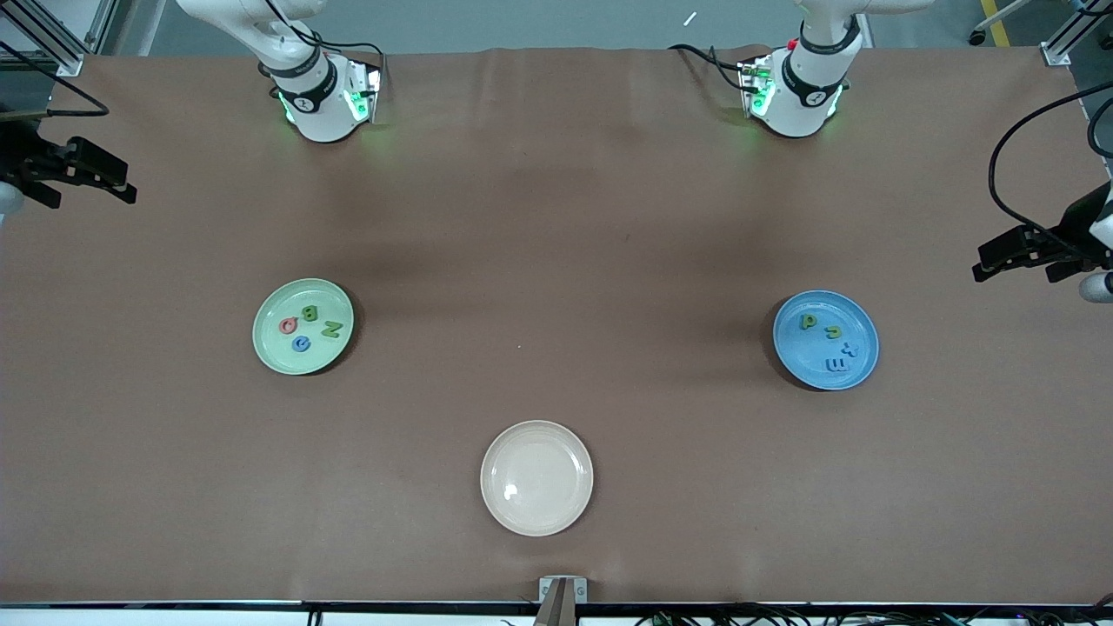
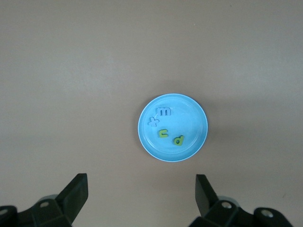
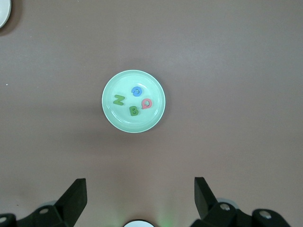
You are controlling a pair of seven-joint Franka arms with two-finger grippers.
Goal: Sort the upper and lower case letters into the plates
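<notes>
The pale green plate (image 1: 274, 348) (image 3: 123, 120) toward the right arm's end holds a pink Q (image 1: 288, 326), a green B (image 1: 308, 314), a green N (image 1: 331, 329) and a blue G (image 1: 302, 344). On the sky blue plate (image 1: 800, 356) (image 2: 191, 118) toward the left arm's end lie a green d (image 1: 809, 322), a yellow-green c (image 1: 833, 330), a blue m (image 1: 837, 364) and a blue t (image 1: 850, 349). My right gripper (image 1: 91, 196) (image 3: 140, 196) hangs high, open and empty, looking down on the green plate. High over the blue plate's area, my left gripper (image 1: 1017, 274) (image 2: 141, 194) is open and empty too.
An empty cream-beige plate (image 1: 536, 477) (image 3: 4, 12) sits nearest the front camera, midway between the two arms' ends. Brown table surface (image 1: 556, 261) stretches between the plates and the two arm bases.
</notes>
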